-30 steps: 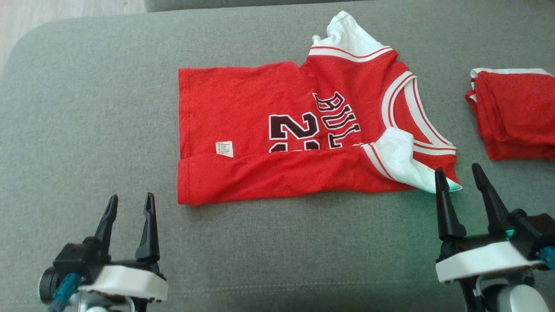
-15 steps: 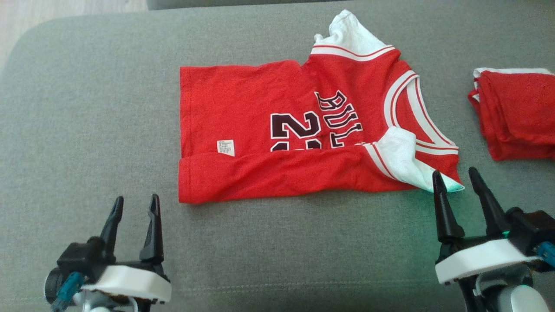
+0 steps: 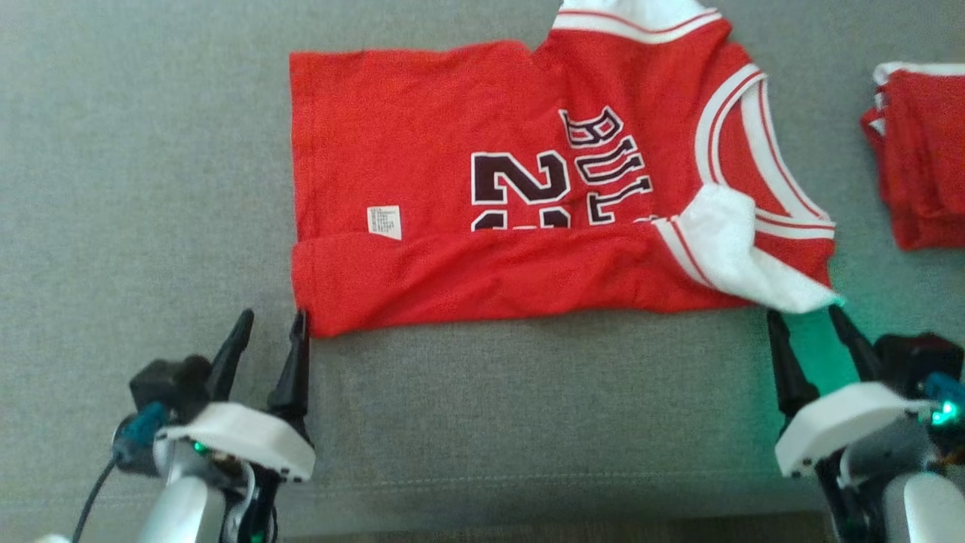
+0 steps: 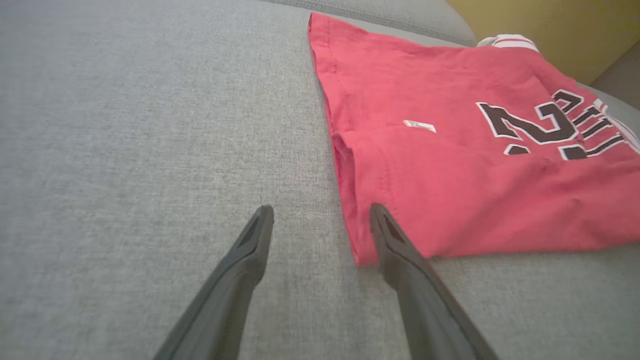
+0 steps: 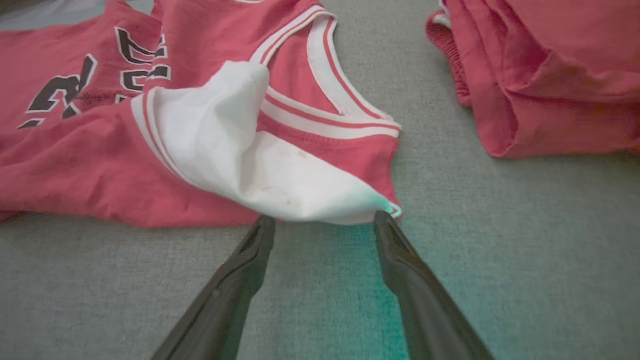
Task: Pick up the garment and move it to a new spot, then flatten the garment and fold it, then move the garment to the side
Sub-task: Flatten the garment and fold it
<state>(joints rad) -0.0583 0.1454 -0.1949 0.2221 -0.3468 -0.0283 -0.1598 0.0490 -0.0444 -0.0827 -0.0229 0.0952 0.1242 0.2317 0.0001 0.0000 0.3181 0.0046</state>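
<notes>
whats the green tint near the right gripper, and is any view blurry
Head view: green glow on the sofa by the right gripper, likely its own light. Right wrist view: same tint reaches the white sleeve tip. Left wrist view: no tint, jersey looks washed-out pink, slightly soft.

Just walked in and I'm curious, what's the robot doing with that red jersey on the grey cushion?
A two-armed robot is working on a red jersey lying on the grey cushion, with its near long edge folded over. The left gripper is open at the jersey's near hem corner, and the right gripper is open just below the white sleeve flap. Neither has closed on the cloth. A second red garment lies folded off to the right.
</notes>
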